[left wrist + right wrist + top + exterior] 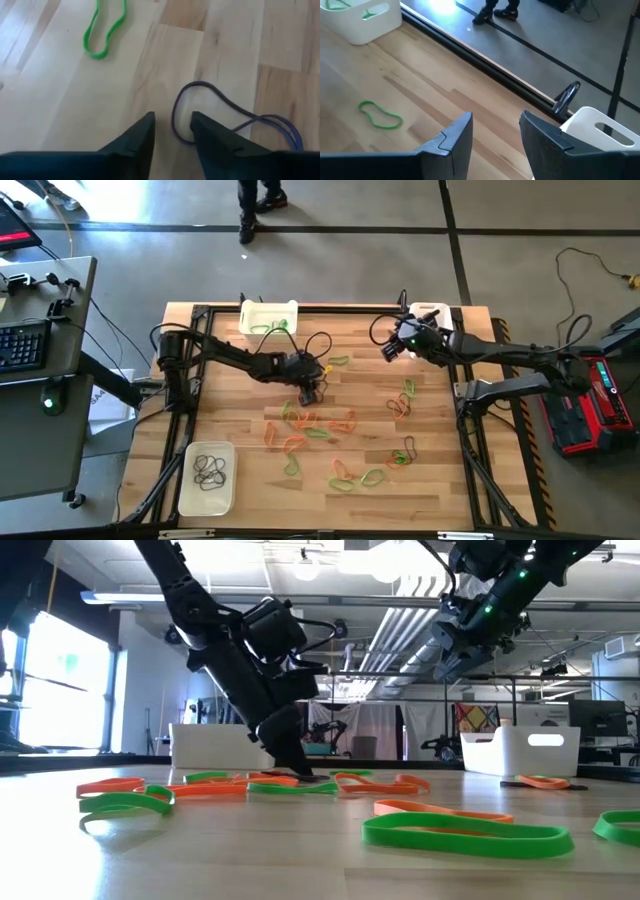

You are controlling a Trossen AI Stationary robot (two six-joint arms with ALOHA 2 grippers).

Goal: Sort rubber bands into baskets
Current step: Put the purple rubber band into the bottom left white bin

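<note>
Green, orange and dark rubber bands (330, 430) lie scattered over the middle of the wooden table. Three white baskets stand on it: one at the far edge (268, 315) with green bands in it, one at the far right (432, 314), and one at the near left (208, 478) holding dark bands. My left gripper (172, 132) is open and down at the table, its fingers on either side of the curved end of a dark band (220, 107). My right gripper (495, 132) hangs open and holds nothing, in the air beside the far right basket (600, 130). My left gripper slants down from the table's far left over the dark band's curved end (175, 120), which lies flat on the table between the two fingertips. One finger (215, 142) covers part of the loop. I cannot tell whether the fingers touch the band.
A green band (102, 30) lies just beyond the left gripper, another (380, 115) below the right gripper. A person's feet (255, 205) stand beyond the far edge. A desk with a keyboard (25, 345) is on the left, a red case (590, 405) on the right.
</note>
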